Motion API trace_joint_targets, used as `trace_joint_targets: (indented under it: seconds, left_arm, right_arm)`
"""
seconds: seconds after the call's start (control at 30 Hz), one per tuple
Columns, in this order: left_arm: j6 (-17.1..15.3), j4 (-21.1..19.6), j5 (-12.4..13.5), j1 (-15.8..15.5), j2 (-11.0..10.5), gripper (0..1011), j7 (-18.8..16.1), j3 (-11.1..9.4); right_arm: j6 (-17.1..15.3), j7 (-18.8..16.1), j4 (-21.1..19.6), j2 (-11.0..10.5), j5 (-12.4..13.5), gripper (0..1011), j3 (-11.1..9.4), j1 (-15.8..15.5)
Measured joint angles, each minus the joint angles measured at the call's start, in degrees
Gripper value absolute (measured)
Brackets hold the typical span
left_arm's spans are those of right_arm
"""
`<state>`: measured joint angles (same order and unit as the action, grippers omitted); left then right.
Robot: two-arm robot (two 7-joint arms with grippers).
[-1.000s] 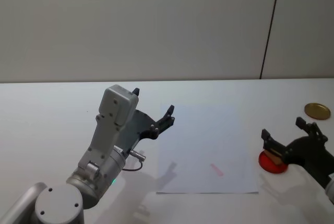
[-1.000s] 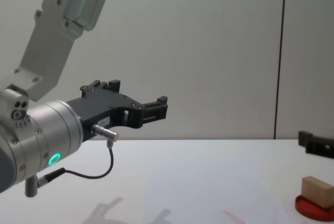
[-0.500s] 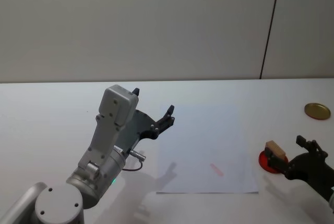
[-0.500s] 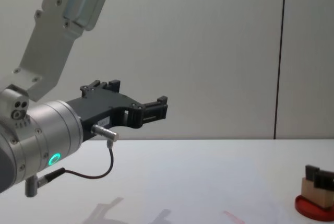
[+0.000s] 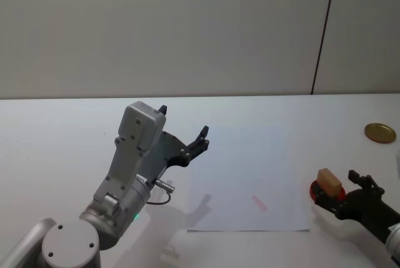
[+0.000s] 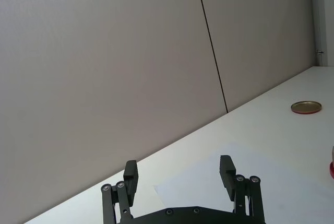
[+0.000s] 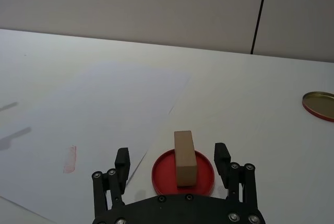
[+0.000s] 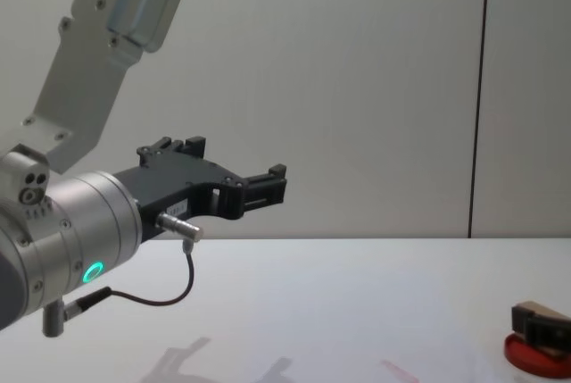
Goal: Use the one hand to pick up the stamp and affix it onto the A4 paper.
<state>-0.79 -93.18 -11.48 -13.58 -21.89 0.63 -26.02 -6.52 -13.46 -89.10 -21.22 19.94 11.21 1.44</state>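
Note:
The stamp (image 7: pixel 185 157), a pale tan wooden block, stands on the round red ink pad (image 7: pixel 163 176) just off the right edge of the A4 paper (image 7: pixel 104 109). My right gripper (image 7: pixel 172 154) is open. Its fingers sit low on the near side of the pad, one on each side of the stamp's line, not touching it. In the head view the stamp (image 5: pixel 329 182) is just beyond the right gripper (image 5: pixel 337 187). A faint red mark (image 5: pixel 259 202) lies on the A4 paper (image 5: pixel 250 168). My left gripper (image 5: pixel 183 121) hangs open above the sheet's left edge.
A gold round lid (image 5: pixel 380 132) lies on the table at the far right, behind the ink pad (image 5: pixel 320 193). The silver left arm (image 8: pixel 80 231) fills the near left. A grey wall stands behind the white table (image 5: pixel 56 137).
My right gripper has dropped lower, to just short of the stamp. The stamp stays on the pad. The left arm has not moved.

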Motion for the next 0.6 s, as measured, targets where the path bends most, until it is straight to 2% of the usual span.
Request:
trace_joint_targets:
  seconds: [0.23,0.3,0.4,0.53,0.6]
  left_arm:
    - [0.0,0.0,0.0,0.0,0.0,993,0.0,0.0]
    - [0.0,0.0,0.0,0.0,0.0,993,0.0,0.0]
    - [0.0,0.0,0.0,0.0,0.0,993,0.0,0.0]
    - [0.0,0.0,0.0,0.0,0.0,993,0.0,0.0]
    - [0.0,0.0,0.0,0.0,0.0,993,0.0,0.0]
  right_arm:
    - [-0.25,-0.04,1.69,0.78,-0.45,867,0.37,1.04]
    - [-0.39,-0.04,2.33,1.07,-0.67,781,0.49,1.44]
    - [-0.48,-0.02,2.83,1.26,-0.89,729,0.59,1.75]
    - [-0.57,0.07,3.52,1.52,-1.22,570,0.71,2.17]
    - [-0.58,0.17,3.85,1.64,-1.45,534,0.77,2.35]
